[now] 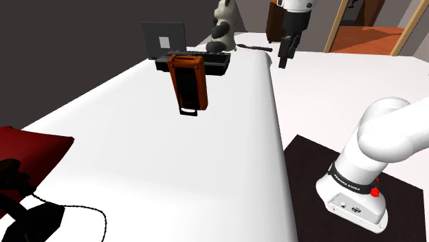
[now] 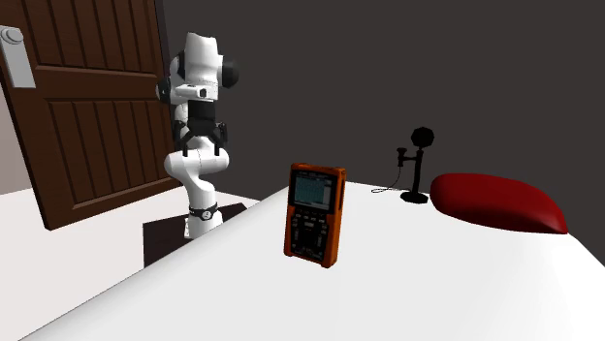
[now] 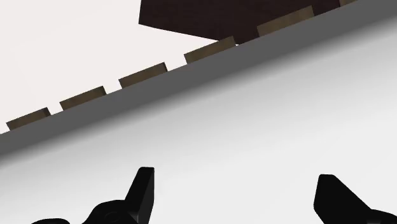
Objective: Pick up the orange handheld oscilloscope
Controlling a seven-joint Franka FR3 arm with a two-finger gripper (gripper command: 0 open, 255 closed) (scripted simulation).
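Note:
The orange handheld oscilloscope (image 1: 187,82) stands upright on the white surface, propped on its black stand. In the second exterior view the oscilloscope (image 2: 315,213) shows its screen and dark keypad. My gripper (image 1: 284,53) hangs above the far edge of the surface, off to the shoulder view's right of the oscilloscope and well apart from it. In the wrist view the gripper (image 3: 238,197) is open, its two black fingertips (image 3: 143,191) wide apart with nothing between them, over the white surface near its edge.
A black device with a small monitor (image 1: 165,38) and a panda toy (image 1: 223,27) stand just behind the oscilloscope. A dark red cushion (image 2: 499,201) and a black candlestick telephone (image 2: 417,165) sit at the other end. A wooden door (image 2: 87,107) is behind the arm.

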